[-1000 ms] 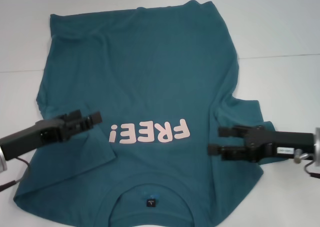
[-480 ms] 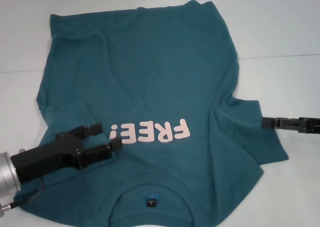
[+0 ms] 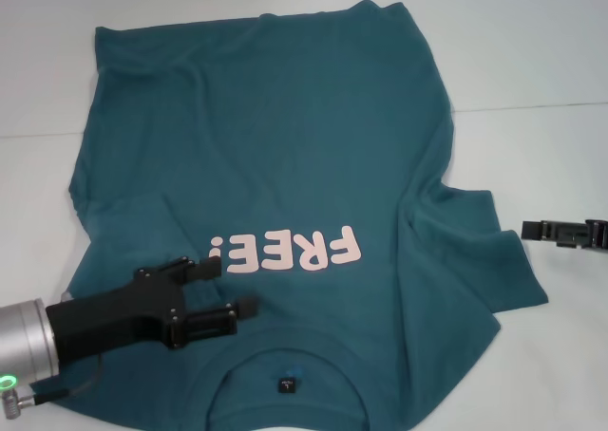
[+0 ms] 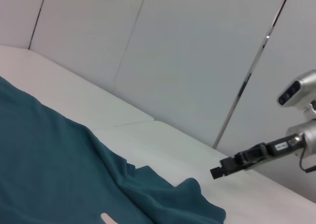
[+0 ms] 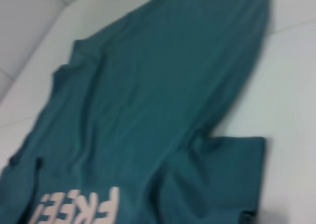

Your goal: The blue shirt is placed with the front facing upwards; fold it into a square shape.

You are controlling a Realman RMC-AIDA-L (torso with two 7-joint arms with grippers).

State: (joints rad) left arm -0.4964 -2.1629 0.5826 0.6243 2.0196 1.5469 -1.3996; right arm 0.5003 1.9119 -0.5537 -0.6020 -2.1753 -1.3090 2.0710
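White table [image 3: 532, 61] carries large teal-blue cotton T-shirt [image 3: 275, 146], front up; left claw [image 3: 231, 287] spread over chest lettering; right claw [image 3: 525, 230] over table beside shirt, can't tell state.

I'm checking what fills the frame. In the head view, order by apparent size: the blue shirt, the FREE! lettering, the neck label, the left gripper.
1. blue shirt
2. left gripper, though nearness to the camera enlarges it
3. FREE! lettering, close to the gripper in extent
4. neck label

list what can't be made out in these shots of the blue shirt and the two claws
- Blue shirt: collar edge and left shoulder cut off by the head view's bottom edge; left sleeve hidden under the left claw and its arm.
- Neck label: print too small to read.
- Right claw: mostly cut off by the head view's right edge; finger state unclear.
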